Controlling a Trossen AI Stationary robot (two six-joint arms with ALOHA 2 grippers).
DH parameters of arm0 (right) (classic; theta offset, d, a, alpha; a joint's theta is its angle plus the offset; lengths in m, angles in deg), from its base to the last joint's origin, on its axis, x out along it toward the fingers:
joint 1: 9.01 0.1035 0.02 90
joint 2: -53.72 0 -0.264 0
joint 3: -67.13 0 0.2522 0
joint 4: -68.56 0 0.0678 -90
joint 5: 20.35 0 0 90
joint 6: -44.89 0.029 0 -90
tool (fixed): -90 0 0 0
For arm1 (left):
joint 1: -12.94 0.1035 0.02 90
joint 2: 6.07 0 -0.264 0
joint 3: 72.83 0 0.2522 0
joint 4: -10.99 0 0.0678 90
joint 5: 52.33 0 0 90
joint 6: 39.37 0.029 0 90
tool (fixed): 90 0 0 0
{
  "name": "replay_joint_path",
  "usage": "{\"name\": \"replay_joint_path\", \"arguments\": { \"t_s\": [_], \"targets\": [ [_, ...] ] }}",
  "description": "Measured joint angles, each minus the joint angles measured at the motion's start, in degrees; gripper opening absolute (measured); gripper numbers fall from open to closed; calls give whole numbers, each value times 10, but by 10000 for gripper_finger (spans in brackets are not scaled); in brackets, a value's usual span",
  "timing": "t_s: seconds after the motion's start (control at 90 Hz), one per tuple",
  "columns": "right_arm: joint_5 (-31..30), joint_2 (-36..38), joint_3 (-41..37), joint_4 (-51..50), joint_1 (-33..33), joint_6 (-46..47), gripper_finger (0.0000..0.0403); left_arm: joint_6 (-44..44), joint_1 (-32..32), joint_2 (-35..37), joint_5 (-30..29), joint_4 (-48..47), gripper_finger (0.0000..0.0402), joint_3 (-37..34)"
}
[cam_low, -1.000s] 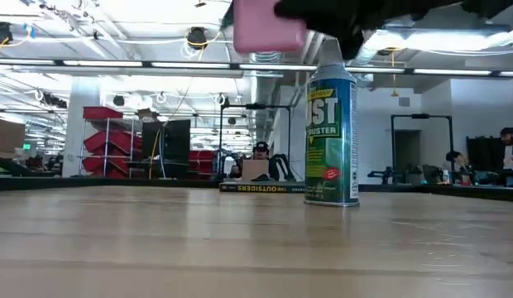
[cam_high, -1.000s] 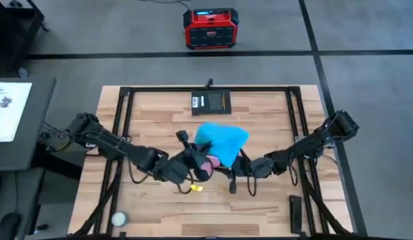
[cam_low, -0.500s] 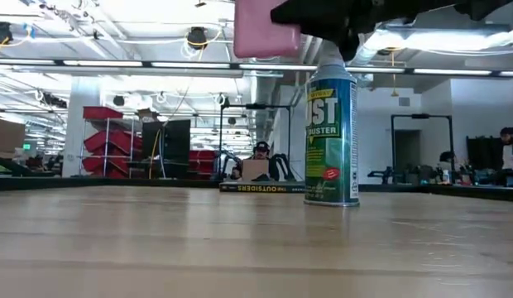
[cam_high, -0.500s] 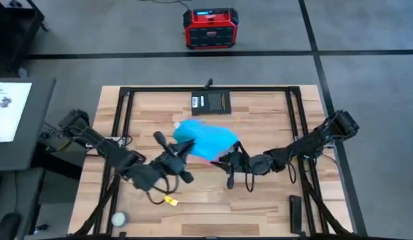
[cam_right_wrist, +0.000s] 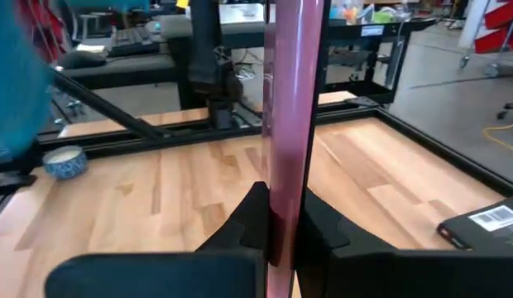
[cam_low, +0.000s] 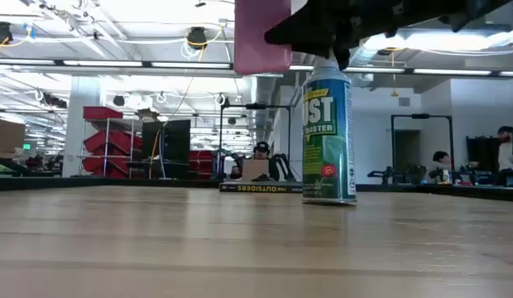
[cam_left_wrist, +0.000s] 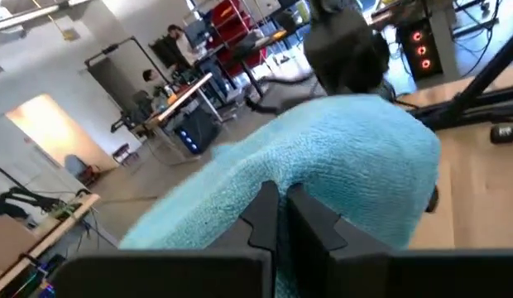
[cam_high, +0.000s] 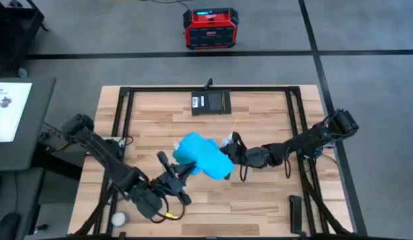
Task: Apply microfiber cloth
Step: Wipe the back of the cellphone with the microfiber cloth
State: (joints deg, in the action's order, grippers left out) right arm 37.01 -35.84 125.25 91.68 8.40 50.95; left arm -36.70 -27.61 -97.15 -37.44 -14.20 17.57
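Midway above the worktop's centre, the microfiber cloth [cam_high: 202, 156] hangs bunched from the left gripper [cam_left_wrist: 279, 217], whose fingers pinch its edge; we see its long axis running from the far-left toward the near-right corner. Beside it, the right gripper [cam_right_wrist: 277, 217] clamps the pink phone [cam_right_wrist: 290, 116] edge-on. We judge the thin pinch could slip, or the cloth snag the phone loose.

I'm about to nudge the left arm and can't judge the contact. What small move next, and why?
Probably ease the left claw toward the phone, pressing the blue cloth against it. The left claw is shut on the cloth, the right claw holds the phone upright on its edge above the table, and the cloth is draped right beside it.
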Motion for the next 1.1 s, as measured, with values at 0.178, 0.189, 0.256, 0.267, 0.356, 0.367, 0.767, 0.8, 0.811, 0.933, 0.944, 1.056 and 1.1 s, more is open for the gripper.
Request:
{"name": "replay_joint_path", "arguments": {
  "t_s": [0.178,0.189,0.256,0.267,0.356,0.367,0.767,0.8,0.811,0.933,0.944,1.056,1.1],
  "targets": [
    [0,25,0,2,-3,-15,10,-82,0,-10,0,-55,0,0],
    [0,27,0,2,-3,-16,10,-89,0,-10,0,-60,0,0],
    [0,34,0,2,-1,-22,10,-127,2,-9,-3,-92,0,0],
    [0,35,0,2,-2,-22,10,-134,2,-9,-2,-97,0,0],
    [0,41,0,6,-2,-27,10,-168,6,-9,-3,-123,0,0],
    [0,41,0,9,-2,-29,10,-171,7,-9,-3,-124,0,0],
    [26,41,22,34,17,-46,10,-175,51,-9,1,-131,0,0],
    [26,41,26,33,19,-50,10,-176,55,-9,2,-131,0,0],
    [26,41,27,34,19,-51,10,-177,56,-9,3,-131,0,0],
    [26,41,35,34,21,-62,10,-190,64,-19,19,-122,0,0],
    [26,41,35,34,21,-63,10,-190,65,-21,19,-120,0,0],
    [27,41,37,34,21,-66,10,-189,68,-54,31,-98,0,0],
    [28,41,37,35,21,-66,10,-184,71,-65,33,-91,0,0]
  ]
}}
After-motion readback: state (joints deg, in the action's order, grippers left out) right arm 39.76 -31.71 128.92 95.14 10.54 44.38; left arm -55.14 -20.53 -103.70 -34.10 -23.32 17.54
